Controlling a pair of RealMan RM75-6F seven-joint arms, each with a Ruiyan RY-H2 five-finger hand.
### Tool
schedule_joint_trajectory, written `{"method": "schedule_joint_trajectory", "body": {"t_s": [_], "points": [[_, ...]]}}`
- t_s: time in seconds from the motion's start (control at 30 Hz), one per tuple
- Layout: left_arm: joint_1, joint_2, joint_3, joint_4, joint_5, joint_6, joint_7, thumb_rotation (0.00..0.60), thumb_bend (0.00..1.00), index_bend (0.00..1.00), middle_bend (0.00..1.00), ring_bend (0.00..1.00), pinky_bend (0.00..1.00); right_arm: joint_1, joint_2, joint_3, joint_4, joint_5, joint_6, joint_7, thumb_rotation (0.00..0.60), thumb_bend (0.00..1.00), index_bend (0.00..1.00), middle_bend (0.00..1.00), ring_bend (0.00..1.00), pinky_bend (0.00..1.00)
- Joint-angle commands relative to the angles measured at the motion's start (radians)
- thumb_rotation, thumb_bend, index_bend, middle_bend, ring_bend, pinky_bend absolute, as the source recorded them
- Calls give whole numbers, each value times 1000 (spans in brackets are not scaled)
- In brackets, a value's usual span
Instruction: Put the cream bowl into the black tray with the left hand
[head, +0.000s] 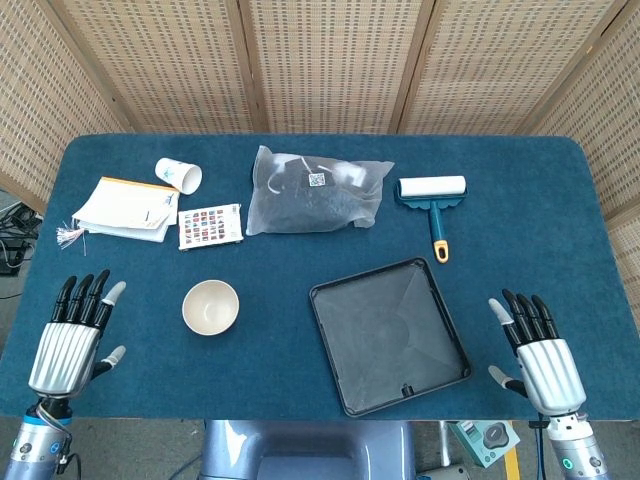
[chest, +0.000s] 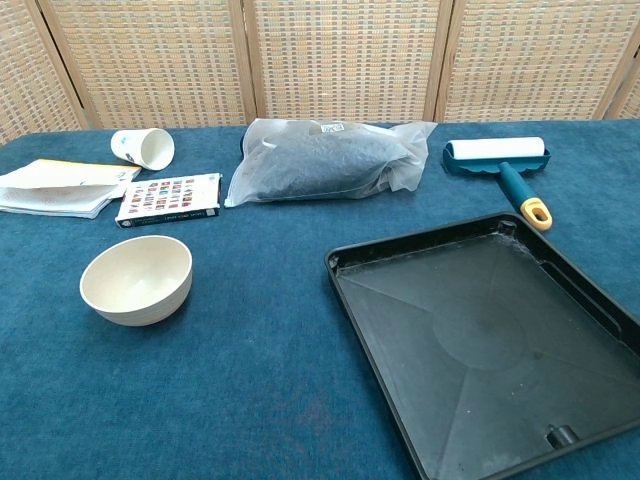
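The cream bowl (head: 210, 306) (chest: 136, 279) stands upright and empty on the blue table, left of centre. The black tray (head: 388, 334) (chest: 490, 340) lies empty to its right, near the front edge. My left hand (head: 68, 340) hovers at the front left corner, a hand's width left of the bowl, fingers straight and apart, holding nothing. My right hand (head: 542, 360) is at the front right corner, right of the tray, fingers also spread and empty. Neither hand shows in the chest view.
Along the back lie a tipped paper cup (head: 179, 175), a stack of papers (head: 125, 208), a small colourful box (head: 210, 225), a clear bag of dark material (head: 315, 190) and a lint roller (head: 433, 198). Wicker screens close off the rear.
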Motion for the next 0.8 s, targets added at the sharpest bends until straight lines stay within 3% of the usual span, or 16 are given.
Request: {"method": "schedule_joint_trajectory", "body": {"t_s": [0.03,0.23,0.4,0.8], "points": [[-11,-12,-2,17,-20,-26,-6,600,84,244,0,0,0,-1,1,0,-1,1,2,2,600,165,75,0,0,0],[-35,-44,-7,60,-51,-74,-13,600,89,284,0,0,0,0,0,1,2,2,-1,5,600,166,77,0,0,0],[-52,-63,-14,85,-66,-97,-27,600,218,324,0,0,0,1,-1,1,4,4,-4,6,600,166,80,0,0,0],[-144,-105,-23,117,-110,-245,-7,600,223,368,0,0,0,2,-6,2,6,12,-11,2,600,165,84,0,0,0]]}}
